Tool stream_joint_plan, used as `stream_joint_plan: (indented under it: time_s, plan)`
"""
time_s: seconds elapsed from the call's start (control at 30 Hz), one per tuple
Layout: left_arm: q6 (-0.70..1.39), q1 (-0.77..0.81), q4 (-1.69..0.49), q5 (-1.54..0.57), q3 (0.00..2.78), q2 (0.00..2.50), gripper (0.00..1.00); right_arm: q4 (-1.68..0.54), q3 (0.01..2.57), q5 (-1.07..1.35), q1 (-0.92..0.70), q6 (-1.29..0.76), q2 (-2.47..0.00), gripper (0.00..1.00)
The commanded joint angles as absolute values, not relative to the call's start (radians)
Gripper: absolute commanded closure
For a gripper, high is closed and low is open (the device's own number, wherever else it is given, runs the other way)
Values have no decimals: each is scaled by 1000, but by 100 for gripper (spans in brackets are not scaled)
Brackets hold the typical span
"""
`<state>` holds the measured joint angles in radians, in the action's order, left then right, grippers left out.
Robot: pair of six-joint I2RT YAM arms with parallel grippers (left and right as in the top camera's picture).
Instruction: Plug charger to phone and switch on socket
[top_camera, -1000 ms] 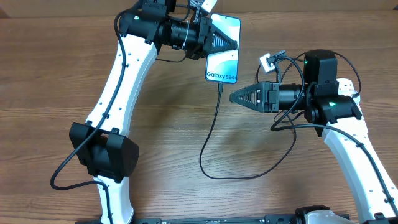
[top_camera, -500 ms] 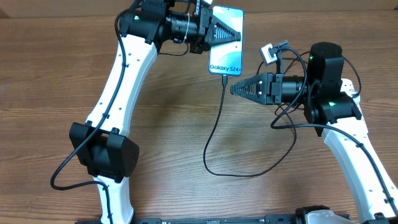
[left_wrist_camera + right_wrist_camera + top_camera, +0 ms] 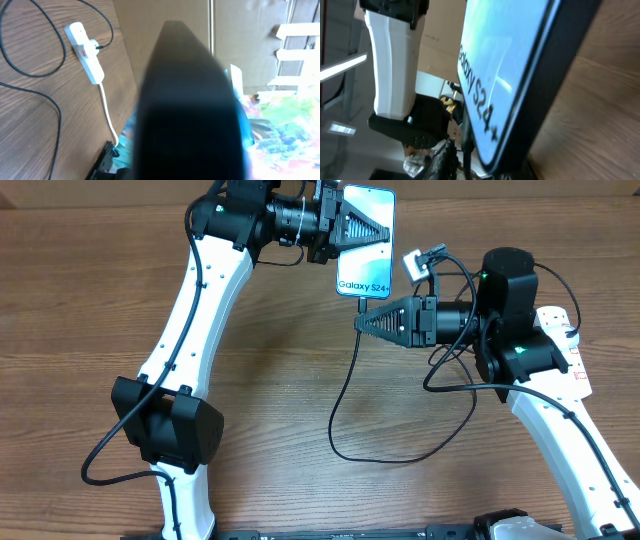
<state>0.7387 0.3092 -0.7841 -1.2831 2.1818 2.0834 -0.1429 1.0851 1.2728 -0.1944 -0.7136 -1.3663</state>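
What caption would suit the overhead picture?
The left gripper holds the phone; right gripper points at the charger under it.

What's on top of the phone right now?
One black finger of the left hand lies across the phone's upper screen; the Galaxy S24 band below shows. Whatever is beneath the phone is covered.
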Motion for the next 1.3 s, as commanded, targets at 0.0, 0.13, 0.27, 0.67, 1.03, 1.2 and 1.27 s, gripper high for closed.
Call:
stream_joint_plan:
  time_s: [0.0, 0.13, 0.27, 0.67, 1.03, 1.2, 1.27]
  plan:
    - [756, 315, -775, -1356, 2195, 2074, 96, -116, 1087, 1235, -194, -740, -1370, 76]
    - [756, 315, -771, -1367, 2195, 2074, 96, -77, 1087, 1203, -194, -767, -1370, 73]
    - [756, 315, -753, -1382, 2195, 2074, 96, -72, 1087, 1193, -194, -767, -1370, 74]
    - [752, 315, -743, -1380, 2195, 2074, 96, -72, 1087, 1190, -194, -767, -1370, 96]
    - [686, 332, -752, -1433, 2195, 2074, 96, -21, 1087, 1137, -194, -813, -1371, 96]
    - [675, 356, -756, -1439, 2195, 2074, 96, -4, 1087, 1137, -194, -815, -1375, 96]
    - [665, 360, -759, -1459, 2195, 2074, 96, -3, 1087, 1137, -194, -816, -1382, 96]
